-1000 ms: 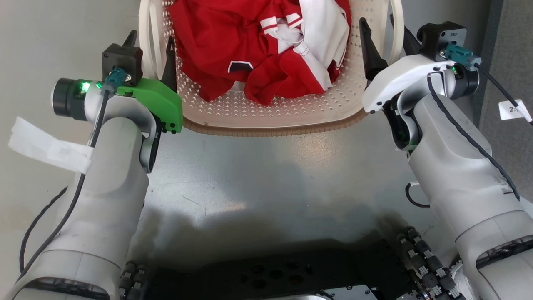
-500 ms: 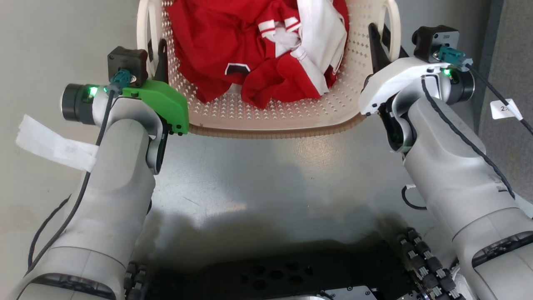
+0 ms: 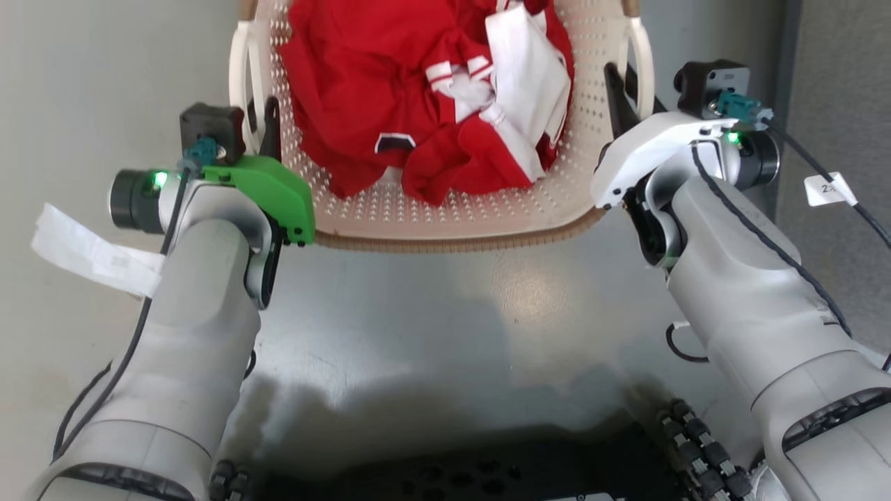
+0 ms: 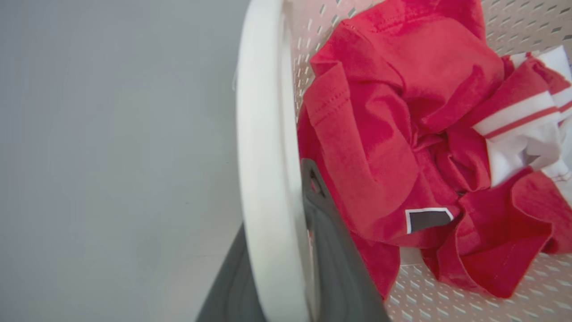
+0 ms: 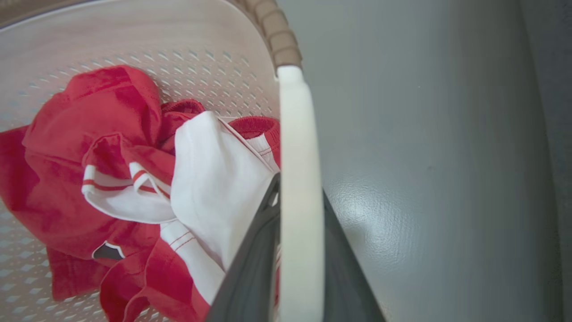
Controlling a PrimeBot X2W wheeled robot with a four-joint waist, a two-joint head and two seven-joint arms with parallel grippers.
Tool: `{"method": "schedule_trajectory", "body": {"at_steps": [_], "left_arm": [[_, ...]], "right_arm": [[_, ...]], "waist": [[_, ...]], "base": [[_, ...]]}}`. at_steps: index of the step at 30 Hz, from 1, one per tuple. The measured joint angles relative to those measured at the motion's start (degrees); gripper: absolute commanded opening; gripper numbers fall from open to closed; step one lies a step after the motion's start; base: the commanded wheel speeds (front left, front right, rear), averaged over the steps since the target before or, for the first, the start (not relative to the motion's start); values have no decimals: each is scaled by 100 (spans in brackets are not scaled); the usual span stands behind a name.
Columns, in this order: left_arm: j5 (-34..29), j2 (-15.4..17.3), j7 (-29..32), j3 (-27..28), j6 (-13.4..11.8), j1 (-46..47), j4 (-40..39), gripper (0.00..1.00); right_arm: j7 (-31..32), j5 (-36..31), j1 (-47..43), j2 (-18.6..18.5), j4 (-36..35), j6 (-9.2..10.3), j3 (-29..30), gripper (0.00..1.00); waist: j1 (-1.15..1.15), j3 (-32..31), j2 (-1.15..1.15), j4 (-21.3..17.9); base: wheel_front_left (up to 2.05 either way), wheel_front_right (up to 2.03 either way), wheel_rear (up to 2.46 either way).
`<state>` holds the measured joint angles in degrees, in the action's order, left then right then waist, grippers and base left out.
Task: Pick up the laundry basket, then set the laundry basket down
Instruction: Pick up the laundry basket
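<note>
A cream-white plastic basket (image 3: 431, 209) is sitting at the top centre of the head view, straight ahead of the robot and between its two arms, over a glossy grey floor (image 3: 452, 313). Whether it is resting on the floor or hanging just above it cannot be told. The basket is showing a rounded-rectangular shape, walls and bottom pierced all over with rows of small holes, and a brown woven-look rim (image 3: 452, 240) running along its near edge. Crumpled clothes (image 3: 362, 83) are lying inside it, mostly bright red, with a white piece and red-and-white striped trim towards the robot's right, and a small dark patch outlined in white. A white loop handle is standing up on each side. The left end effector (image 3: 261, 115) is gripping the left handle (image 4: 263, 156): its two dark fingers are pressing on the white strip, one on the outside and one on the inside next to the red cloth, both touching the plastic. The right end effector (image 3: 626, 80) is doing the same on the right handle (image 5: 299, 179), one finger on the clothes side and the other on the floor side, pinching the pale strip between them. In the right wrist view the brown rim is meeting the top end of that handle.
</note>
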<state>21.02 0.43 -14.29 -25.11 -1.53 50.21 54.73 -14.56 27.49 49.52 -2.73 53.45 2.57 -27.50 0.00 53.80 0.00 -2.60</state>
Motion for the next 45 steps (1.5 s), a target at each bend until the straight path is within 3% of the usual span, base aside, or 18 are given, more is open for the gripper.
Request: {"method": "schedule_trajectory", "body": {"at_steps": [8,23,45], "left_arm": [[349,-71,-12,-107,12,-343,361,0],[1054,-155,415,-231,162,-1061,924,0],[1666,-156,773,-593,259,-2211,1177,0]], "right_arm": [[21,189,-149,82,519,-56,-259,0],[632,794,-749,152,918,-257,-742,0],[1359,1556,-1970,167,873,-198,-1525,0]], "waist": [[0,-506,0,-42],[0,-1673,0,-45],[0,-3556,0,21]], "base": [[0,0,0],[0,0,0],[0,0,0]]}}
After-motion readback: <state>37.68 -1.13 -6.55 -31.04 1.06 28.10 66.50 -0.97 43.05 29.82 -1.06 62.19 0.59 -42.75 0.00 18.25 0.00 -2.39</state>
